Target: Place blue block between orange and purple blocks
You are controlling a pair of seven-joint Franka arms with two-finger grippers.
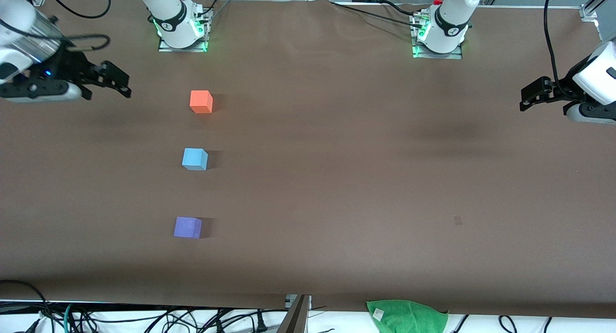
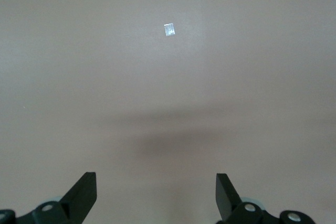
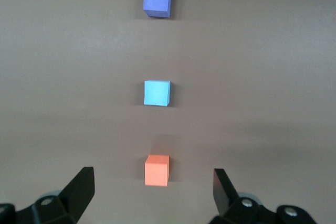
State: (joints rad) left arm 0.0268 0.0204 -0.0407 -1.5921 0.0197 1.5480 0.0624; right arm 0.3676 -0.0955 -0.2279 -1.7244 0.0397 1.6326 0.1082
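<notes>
Brown matting covers the whole table (image 1: 337, 179), with cables and a green cloth (image 1: 406, 316) off its edge nearest the front camera. Three cubes sit in a line toward my right arm's end: orange block (image 1: 201, 102) closest to my bases, blue block (image 1: 195, 159) nearer the front camera, purple block (image 1: 187, 227) nearest of all. Read as a clock on the front view, orange lies at twelve o'clock from blue and purple at six o'clock. None of them touch; the gaps look roughly even.

My right jaws (image 1: 114, 80) hang in the air over the table at about nine o'clock from orange, spread wide and holding nothing. In the right wrist view the three cubes run straight out between my fingers (image 3: 79, 187), orange (image 3: 157, 170) closest, then blue (image 3: 157, 93), then purple (image 3: 157, 0). My left jaws (image 1: 532, 95) wait, also spread and empty, over bare matting at the left arm's end; that wrist view shows only a small pale scrap (image 2: 169, 29) on the brown.

As I judge it, blue already sits between the other two, so the job looks done or close to it. The risk now is my own motion: if I sweep the right arm low across the line, a finger could clip orange and break the row. A needless regrasp of blue could also nudge it off the line or set it down skewed.
</notes>
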